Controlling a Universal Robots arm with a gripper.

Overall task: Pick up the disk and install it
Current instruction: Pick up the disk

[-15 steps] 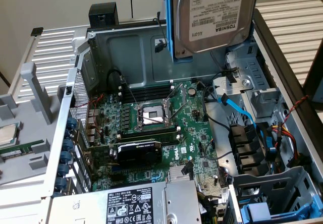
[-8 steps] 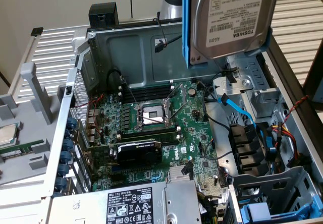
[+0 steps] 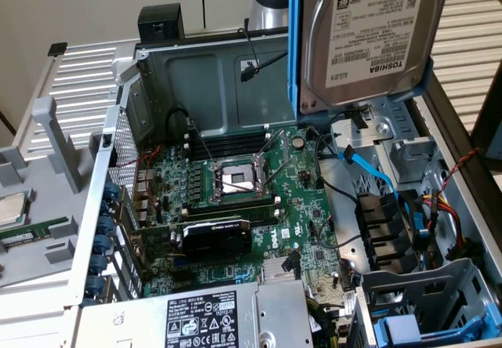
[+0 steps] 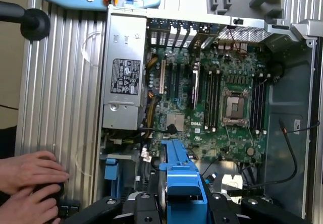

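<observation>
The gripper (image 4: 181, 206) clamps the disk (image 3: 369, 30) by its blue carrier. In the exterior view the disk hangs at 1 o'clock, over the open computer case (image 3: 212, 74) on a ribbed table (image 3: 78, 81).

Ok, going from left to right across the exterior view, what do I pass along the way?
small silver chip → column of blue clips on the case edge → CPU socket on the motherboard → disk in its blue carrier, raised above the case
</observation>
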